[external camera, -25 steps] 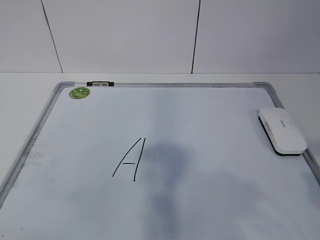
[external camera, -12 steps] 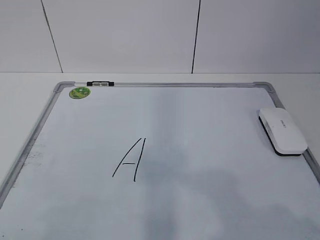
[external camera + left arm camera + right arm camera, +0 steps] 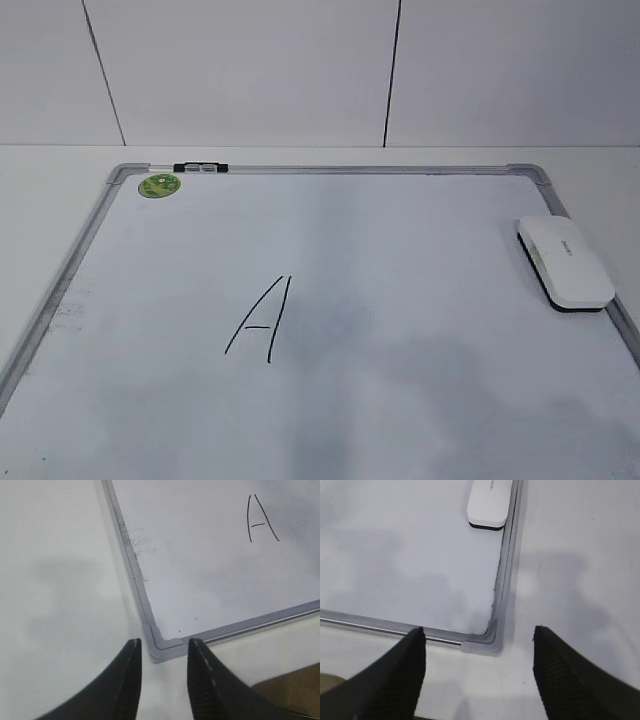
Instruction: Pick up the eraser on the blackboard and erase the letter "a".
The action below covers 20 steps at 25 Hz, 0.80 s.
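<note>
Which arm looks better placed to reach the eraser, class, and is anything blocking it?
Probably the right gripper: its jaws stand open, and the eraser lies ahead by the whiteboard's right frame with nothing between.

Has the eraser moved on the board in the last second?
No. The eraser lies in the same spot by the whiteboard's right frame, below its far right corner cap.

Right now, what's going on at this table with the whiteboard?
Nothing is being handled yet. A whiteboard lies flat with a marker letter drawn near its middle. The eraser sits untouched along the board's right edge. Both arms hang over the near corners: the left claw is partly open over the near left corner, the right claw wide open over the near right one. Neither holds anything.
</note>
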{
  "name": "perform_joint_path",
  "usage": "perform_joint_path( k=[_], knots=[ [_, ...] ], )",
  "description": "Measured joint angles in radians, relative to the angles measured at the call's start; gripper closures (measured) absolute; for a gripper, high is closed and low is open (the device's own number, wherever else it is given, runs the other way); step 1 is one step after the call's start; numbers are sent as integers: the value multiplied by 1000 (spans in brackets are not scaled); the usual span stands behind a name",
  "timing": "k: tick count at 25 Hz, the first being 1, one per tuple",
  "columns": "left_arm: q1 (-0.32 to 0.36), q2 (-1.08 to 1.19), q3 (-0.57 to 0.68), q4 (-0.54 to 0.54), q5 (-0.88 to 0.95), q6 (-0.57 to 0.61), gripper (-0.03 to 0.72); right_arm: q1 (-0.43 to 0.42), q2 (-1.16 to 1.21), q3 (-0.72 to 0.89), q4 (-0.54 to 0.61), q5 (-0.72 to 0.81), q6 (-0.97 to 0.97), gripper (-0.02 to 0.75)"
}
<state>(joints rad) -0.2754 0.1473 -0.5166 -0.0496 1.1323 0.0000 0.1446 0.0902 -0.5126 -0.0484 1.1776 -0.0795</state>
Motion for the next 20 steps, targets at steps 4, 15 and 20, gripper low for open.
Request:
perform_joint_path(
  k=[4,15,20],
  knots=[
    [0,0,9,13,-19,0,453,0,0,11,-9,-19,0,198],
    [0,0,9,50,-25,0,454,0,0,11,-10,-28,0,198],
    [0,0,9,50,-25,0,454,0,0,11,-10,-30,0,197]
  ],
)
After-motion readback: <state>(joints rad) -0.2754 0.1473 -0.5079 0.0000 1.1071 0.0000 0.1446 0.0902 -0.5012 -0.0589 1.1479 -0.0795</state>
